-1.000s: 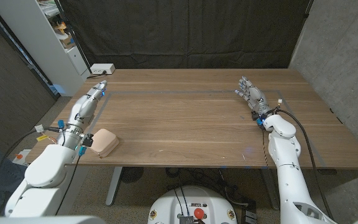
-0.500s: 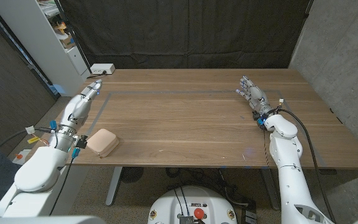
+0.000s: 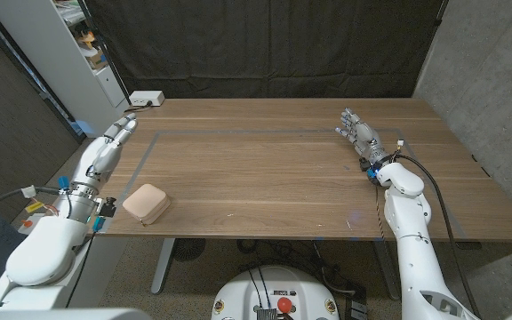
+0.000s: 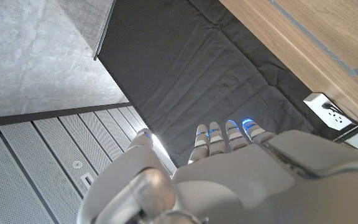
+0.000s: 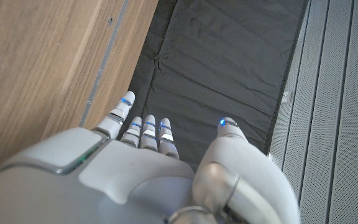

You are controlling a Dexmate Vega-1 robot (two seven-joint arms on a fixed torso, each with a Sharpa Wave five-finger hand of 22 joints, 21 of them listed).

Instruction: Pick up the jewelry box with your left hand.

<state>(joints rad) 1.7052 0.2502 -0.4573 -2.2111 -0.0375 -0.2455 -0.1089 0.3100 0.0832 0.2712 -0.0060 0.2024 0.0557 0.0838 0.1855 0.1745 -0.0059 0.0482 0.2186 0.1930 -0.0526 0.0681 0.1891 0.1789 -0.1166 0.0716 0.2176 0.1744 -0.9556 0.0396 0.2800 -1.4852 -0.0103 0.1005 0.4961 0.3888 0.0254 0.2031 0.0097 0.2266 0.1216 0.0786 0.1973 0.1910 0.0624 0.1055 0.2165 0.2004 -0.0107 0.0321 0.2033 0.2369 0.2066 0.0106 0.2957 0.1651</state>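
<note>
The jewelry box [image 3: 146,204] is a small, pale pink, rounded case lying closed near the table's front left corner. My left hand [image 3: 107,153] is stretched out over the table's left edge, behind and to the left of the box, fingers straight and close together, holding nothing. In the left wrist view the same hand [image 4: 229,168] points its fingers toward the dark curtain. My right hand [image 3: 359,137] stands open at the table's right side, far from the box, also empty; its fingers [image 5: 145,134] show extended in the right wrist view.
A white power strip [image 3: 146,98] sits at the table's back left corner. A white shelf unit [image 3: 78,53] stands beyond the left edge. A black curtain [image 3: 265,44] hangs behind the wooden table [image 3: 274,178], and a grey wall [image 3: 487,71] is at the right.
My left arm has swung outward to the left, away from the box, so the hand now lies over the table's left edge. The box and my right hand have stayed put.
</note>
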